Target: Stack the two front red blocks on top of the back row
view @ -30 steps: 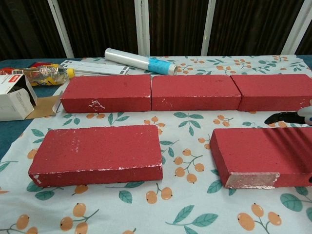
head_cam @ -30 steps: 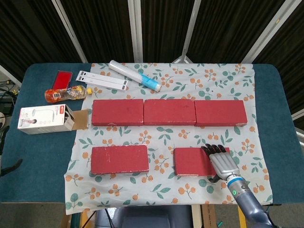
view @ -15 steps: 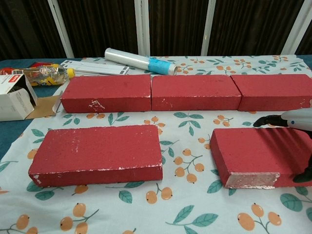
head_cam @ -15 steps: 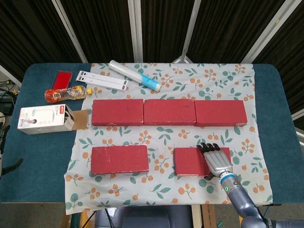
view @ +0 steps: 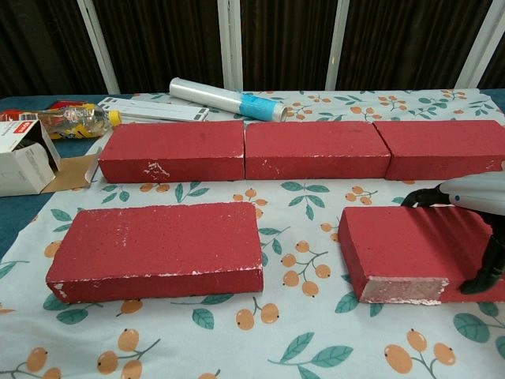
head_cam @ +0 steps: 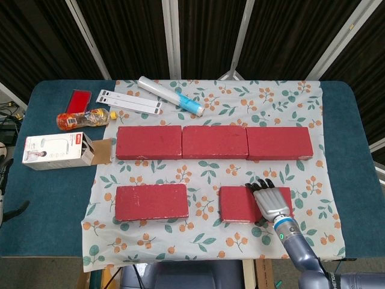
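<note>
Three red blocks form the back row (head_cam: pixel 215 142) (view: pixel 316 148), laid end to end on the floral cloth. The front left red block (head_cam: pixel 151 201) (view: pixel 162 249) lies flat by itself. My right hand (head_cam: pixel 272 201) (view: pixel 477 197) lies across the right end of the front right red block (head_cam: pixel 237 205) (view: pixel 410 245). Its fingertips (view: pixel 418 197) hook over the block's far edge and its thumb (view: pixel 483 276) presses the near side, so it grips the block, which still rests on the cloth. The head view shows part of my left hand at its left edge.
Behind the back row lie a clear roll with a blue end (head_cam: pixel 169 95) and white strips (head_cam: pixel 129 101). At the left are a red card (head_cam: pixel 79 100), an orange bottle (head_cam: pixel 84 118) and an open white box (head_cam: pixel 54 150). Blue table (head_cam: pixel 343 168) borders the cloth.
My right hand moved left and forward over the front right block, then closed its fingers and thumb on it. The block shifted slightly left.
</note>
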Motion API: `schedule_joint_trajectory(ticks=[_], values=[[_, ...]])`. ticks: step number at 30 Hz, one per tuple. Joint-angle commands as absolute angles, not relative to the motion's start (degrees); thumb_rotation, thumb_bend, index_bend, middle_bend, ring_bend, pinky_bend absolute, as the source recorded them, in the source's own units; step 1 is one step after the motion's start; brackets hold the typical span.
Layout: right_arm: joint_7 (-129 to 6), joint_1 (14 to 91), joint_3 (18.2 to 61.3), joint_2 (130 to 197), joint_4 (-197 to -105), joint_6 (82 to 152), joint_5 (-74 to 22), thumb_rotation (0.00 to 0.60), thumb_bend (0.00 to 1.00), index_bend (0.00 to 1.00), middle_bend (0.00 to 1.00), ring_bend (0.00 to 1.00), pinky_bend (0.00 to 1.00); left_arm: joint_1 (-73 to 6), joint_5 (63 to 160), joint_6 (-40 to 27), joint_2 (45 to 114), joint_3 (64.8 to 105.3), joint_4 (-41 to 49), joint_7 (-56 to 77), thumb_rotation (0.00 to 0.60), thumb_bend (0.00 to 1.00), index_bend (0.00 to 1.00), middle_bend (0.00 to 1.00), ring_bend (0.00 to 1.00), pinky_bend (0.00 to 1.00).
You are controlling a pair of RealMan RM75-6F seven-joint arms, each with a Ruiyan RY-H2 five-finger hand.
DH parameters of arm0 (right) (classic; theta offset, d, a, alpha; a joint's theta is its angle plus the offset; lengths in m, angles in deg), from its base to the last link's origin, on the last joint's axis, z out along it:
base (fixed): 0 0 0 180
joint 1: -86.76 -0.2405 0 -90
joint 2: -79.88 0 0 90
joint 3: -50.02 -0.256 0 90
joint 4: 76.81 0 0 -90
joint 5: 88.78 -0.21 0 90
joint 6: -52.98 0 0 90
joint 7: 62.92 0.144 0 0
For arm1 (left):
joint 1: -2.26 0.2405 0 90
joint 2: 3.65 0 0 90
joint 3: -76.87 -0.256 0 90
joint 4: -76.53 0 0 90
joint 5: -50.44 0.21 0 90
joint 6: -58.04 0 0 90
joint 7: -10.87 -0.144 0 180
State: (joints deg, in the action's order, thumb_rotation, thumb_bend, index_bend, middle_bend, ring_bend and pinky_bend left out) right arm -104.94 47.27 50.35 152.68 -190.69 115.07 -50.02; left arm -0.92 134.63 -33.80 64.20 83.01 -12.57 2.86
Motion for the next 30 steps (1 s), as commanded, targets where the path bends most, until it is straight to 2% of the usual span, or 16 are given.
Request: schedule_joint_trajectory(ticks=[1,4,8,13,18,22,30], values=[[-104.92,47.07,50.44,152.51,-190.79,115.11,-49.99,0.600,0.09,0.28,0.30,0.10,0.00,-0.89,134.86,-33.97,64.23,82.94,-12.56,2.95,0.600,0.00,0.05,0.00,0.00,0.15],[-104.60,46.87,50.24,152.10,-191.09,115.35,-49.72,0.600,0.09,0.33,0.31,0.12,0.00,-0.89,134.86,-34.17,64.43,83.05,-12.34,2.82,0.600,0.00,0.05,0.00,0.00,0.15],[-104.92,46.05,49.49,150.74,-192.07,115.79,-49.40,0.600,0.09,0.36,0.32,0.12,0.00,-0.89,134.83,-34.25,64.57,83.10,-12.20,2.74,0.600,0.00,0.06,0.00,0.00,0.15],[-106.32,42.84,46.15,146.60,-194.38,115.49,-52.72,0.600,0.09,0.38,0.32,0.12,0.00,-0.82,134.87,-34.55,64.67,83.19,-11.98,2.72,0.600,0.00,0.06,0.00,0.00,0.15],[-109.58,36.82,41.23,140.87,-195.61,113.64,-62.24,0.600,0.09,0.38,0.32,0.12,0.00,-0.72,134.48,-34.86,64.81,83.50,-11.75,2.43,0.600,0.00,0.06,0.00,0.00,0.15],[-110.45,30.82,37.49,137.56,-193.20,108.88,-72.42,0.600,0.09,0.38,0.32,0.12,0.00,-0.87,134.16,-34.58,65.12,83.57,-11.74,1.49,0.600,0.00,0.06,0.00,0.00,0.15],[-112.84,22.38,36.95,138.84,-181.45,100.74,-85.42,0.600,0.09,0.38,0.32,0.12,0.00,-1.03,133.44,-34.24,65.67,83.74,-11.72,-0.40,0.600,0.00,0.06,0.00,0.00,0.15]])
